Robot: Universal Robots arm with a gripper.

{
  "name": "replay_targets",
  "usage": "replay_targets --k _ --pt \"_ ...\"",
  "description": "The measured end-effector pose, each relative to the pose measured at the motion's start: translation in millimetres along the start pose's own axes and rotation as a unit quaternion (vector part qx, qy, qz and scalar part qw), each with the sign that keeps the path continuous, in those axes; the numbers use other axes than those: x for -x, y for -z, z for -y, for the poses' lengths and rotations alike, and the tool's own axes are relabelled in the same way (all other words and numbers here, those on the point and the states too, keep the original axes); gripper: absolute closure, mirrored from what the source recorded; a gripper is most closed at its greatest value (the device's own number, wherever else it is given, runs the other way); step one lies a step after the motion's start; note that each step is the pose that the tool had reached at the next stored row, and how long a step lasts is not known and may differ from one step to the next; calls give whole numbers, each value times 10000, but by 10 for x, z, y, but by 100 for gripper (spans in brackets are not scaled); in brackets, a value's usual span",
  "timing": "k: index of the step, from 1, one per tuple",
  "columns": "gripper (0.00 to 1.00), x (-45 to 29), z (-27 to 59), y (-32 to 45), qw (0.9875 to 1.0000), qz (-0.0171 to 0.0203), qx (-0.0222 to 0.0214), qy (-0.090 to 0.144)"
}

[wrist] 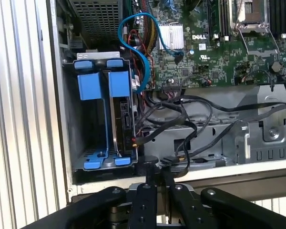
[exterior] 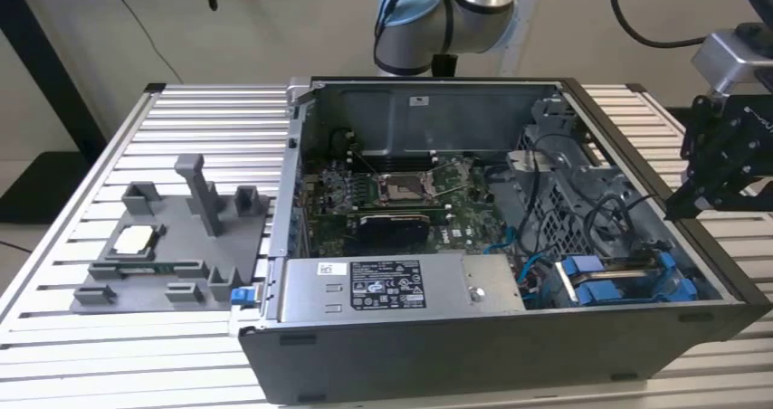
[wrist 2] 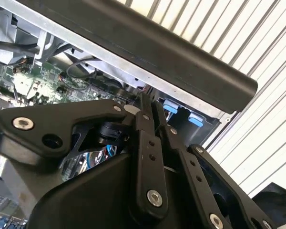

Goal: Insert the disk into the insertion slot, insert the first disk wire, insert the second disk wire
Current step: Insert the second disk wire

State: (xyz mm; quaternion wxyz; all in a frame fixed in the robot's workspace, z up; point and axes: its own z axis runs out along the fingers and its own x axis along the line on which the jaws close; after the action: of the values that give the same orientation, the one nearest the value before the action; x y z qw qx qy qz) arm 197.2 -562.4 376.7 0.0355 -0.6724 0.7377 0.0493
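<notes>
Operator: How far along is the job?

Observer: The first step looks done. The flat silver-grey hard drive in its bright blue plastic carrier (wrist: 125,119) stands on edge inside the grey sheet-metal drive bay (wrist: 70,119). It sits in the compartment nearer the green motherboard (wrist: 219,52). The neighbouring compartment holds just a bare blue frame (wrist: 90,88).

Operator: And the two wires?

Observer: That I cannot settle. A light blue flat data cable (wrist: 144,71) loops down from the board and ends just beside the drive's exposed edge. A bundle of black wires (wrist: 181,114) runs to the same edge lower down, with a small red-and-yellow spot where they meet it. Whether either plug is pushed home or only lies against the drive is hidden from these angles. My judgement is that the wire steps are all that can be left, and perhaps not both of them.

Operator: Where is the gripper?

Observer: The black two-fingered gripper (wrist: 156,171) hangs outside the dark grey PC case (exterior: 483,355), just over the side wall next to the drive bay. The exterior view shows it off the case's side toward the exterior view's right. Its fingers are drawn together, with a black cable held between their tips. Nearest to the tips are the case rim and a loop of that black bundle just inside it, and they are well apart from the drive itself.
</notes>
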Motion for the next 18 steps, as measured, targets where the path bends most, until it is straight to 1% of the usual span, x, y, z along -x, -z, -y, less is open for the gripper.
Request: replay_targets --k 6,7,11,14,18 --pt "83 -1 -3 2 10000 1 0 0" --pt "84 0 -9 9 10000 0 0 0" --pt "84 1 -59 57 10000 0 0 0" --pt "84 0 -104 67 10000 0 -6 0" --pt "84 -1 -106 66 10000 -3 -10 1"
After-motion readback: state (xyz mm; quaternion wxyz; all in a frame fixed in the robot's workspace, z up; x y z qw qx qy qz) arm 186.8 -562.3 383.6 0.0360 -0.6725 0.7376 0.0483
